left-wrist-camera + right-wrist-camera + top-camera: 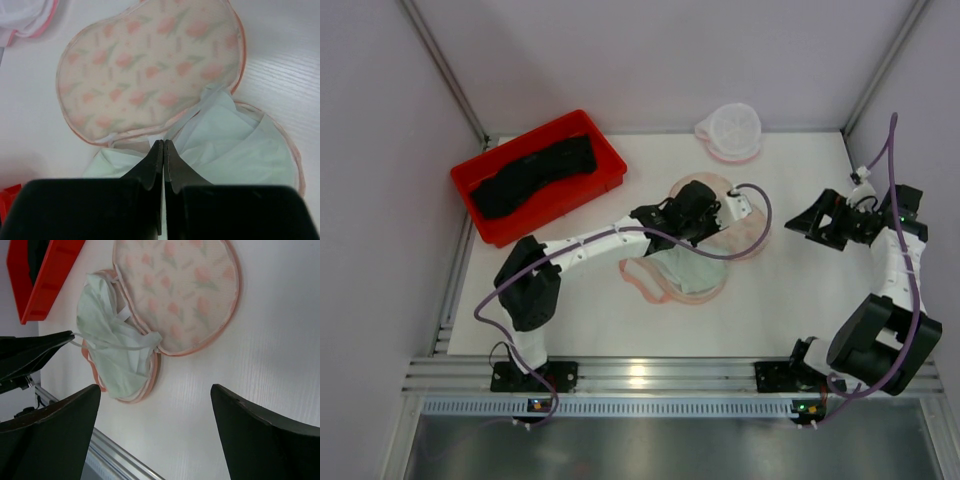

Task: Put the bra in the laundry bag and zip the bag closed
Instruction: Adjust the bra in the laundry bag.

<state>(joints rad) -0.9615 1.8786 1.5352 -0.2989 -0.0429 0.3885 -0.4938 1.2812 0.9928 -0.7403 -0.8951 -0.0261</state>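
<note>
My left pincer (163,149) has its tips pressed together on a white strap (115,346) of a pale green cloth (117,367), over the middle of the table (800,300). That cloth lies in one half of an open peach flowered case (150,70). My right pincer (155,387) is spread wide and empty, near the right edge. The black bra (535,172) lies in the red bin (565,205) at the far left corner. The laundry bag (730,130) is that open flowered case, under my left pincer.
</note>
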